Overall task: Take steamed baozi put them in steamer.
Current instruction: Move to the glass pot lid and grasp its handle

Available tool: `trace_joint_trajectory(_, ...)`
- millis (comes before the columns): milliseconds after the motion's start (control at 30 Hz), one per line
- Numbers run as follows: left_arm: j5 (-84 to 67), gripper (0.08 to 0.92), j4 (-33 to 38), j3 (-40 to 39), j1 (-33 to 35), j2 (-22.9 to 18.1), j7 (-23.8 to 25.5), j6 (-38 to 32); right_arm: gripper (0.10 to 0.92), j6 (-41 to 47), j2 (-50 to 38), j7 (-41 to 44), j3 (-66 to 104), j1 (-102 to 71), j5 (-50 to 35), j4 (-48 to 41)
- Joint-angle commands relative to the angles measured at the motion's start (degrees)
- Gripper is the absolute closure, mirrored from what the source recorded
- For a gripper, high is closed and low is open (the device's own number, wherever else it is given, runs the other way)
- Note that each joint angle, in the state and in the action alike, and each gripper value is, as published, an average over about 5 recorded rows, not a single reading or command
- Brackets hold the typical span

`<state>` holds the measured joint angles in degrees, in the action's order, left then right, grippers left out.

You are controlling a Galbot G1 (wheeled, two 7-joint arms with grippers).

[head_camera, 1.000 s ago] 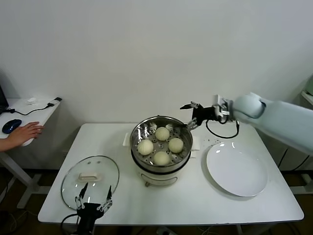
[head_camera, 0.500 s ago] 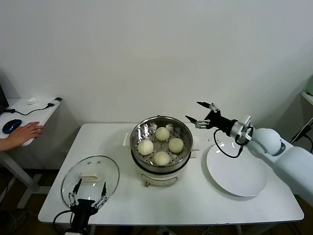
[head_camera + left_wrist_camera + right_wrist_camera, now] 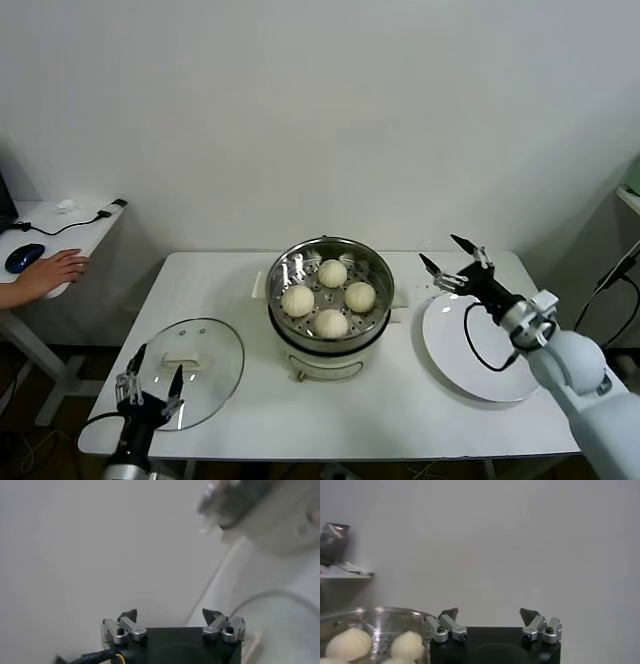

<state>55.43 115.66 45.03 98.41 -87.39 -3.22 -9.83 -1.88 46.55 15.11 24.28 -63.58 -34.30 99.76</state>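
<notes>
Four cream-white baozi point(image 3: 330, 295) sit on the perforated tray inside the shiny steel steamer point(image 3: 290, 262) at the table's middle. Two of them show in the right wrist view point(image 3: 350, 644), inside the steamer's rim point(image 3: 380, 613). My right gripper point(image 3: 452, 262) is open and empty, to the right of the steamer, above the far edge of the white plate point(image 3: 490, 362); it also shows in the right wrist view point(image 3: 489, 613). My left gripper point(image 3: 150, 370) is open and empty at the table's front left, over the glass lid's near edge; it also shows in the left wrist view point(image 3: 170, 614).
The round glass lid point(image 3: 195, 345) with a white handle lies flat on the table at front left. A person's hand point(image 3: 48, 272) and a mouse rest on a side desk at far left. The white table point(image 3: 400, 420) ends close in front.
My right gripper has drawn back from the steamer's rim to the right, over the plate, still open and empty. My left gripper has shifted left along the table's front edge.
</notes>
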Motion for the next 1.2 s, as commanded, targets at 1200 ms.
trace_joint_trajectory(1200, 34.72, 0.177, -31.13, -1.65, -22.88, 1.27, -14.55, 7.5, 0.203, -2.84, 12.03, -0.94, 19.48, -20.99, 10.56, -2.17)
